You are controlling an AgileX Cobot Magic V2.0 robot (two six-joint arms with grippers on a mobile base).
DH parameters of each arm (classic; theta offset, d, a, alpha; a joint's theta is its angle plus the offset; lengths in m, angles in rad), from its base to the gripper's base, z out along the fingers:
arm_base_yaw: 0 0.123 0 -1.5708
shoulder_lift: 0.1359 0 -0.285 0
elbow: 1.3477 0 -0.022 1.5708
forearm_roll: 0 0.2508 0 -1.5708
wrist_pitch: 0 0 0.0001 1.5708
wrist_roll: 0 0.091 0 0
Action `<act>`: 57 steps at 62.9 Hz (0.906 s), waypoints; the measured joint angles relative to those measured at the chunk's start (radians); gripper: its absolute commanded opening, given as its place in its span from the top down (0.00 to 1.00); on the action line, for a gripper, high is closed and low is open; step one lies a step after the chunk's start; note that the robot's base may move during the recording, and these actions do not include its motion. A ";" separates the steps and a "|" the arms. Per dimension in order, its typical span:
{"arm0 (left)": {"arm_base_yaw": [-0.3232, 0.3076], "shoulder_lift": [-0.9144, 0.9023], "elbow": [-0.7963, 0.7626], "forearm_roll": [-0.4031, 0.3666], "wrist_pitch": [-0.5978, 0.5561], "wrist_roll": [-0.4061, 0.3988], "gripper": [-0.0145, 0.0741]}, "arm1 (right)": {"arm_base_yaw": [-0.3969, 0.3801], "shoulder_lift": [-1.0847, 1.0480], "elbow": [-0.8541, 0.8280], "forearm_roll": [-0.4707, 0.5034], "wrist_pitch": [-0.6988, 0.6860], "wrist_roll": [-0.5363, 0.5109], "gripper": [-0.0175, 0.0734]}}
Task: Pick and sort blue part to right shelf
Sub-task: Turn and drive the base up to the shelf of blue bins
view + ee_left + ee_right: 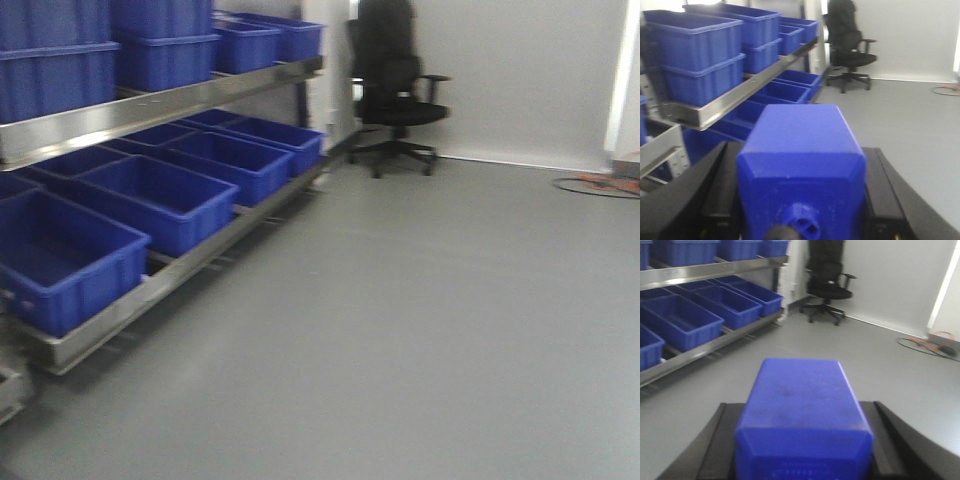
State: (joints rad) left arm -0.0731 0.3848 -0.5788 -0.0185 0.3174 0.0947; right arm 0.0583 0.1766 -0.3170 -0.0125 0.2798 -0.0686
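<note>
Clenched right fingers [892, 440] are gripping what appears to be the blue part [802, 405]; left fingers [707, 190] are clamping another blue block [800, 150]. We are advising a firm, level carry; shelf bins [692, 335] are lying ahead-left of both.

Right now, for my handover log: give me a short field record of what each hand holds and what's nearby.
left hand: shut on knobbed solid-blue plastic block
right hand: shut on second solid-blue plastic block, knob unseen
rack: metal shelving, two tiers of open blue plastic bins
beyond: black office chair on grey floor
</note>
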 measured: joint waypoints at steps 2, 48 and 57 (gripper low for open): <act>0.000 0.000 0.000 0.000 0.000 0.000 0.60 | 0.000 0.000 0.000 0.000 0.000 0.000 0.37; 0.000 0.000 0.000 0.000 0.000 0.000 0.60 | 0.000 0.000 0.000 0.000 0.000 0.000 0.37; 0.000 0.000 0.000 0.000 0.000 0.000 0.60 | 0.000 0.000 0.000 0.000 0.000 0.000 0.37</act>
State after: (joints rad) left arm -0.0731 0.3848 -0.5788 -0.0185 0.3174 0.0947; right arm 0.0583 0.1766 -0.3170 -0.0125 0.2798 -0.0686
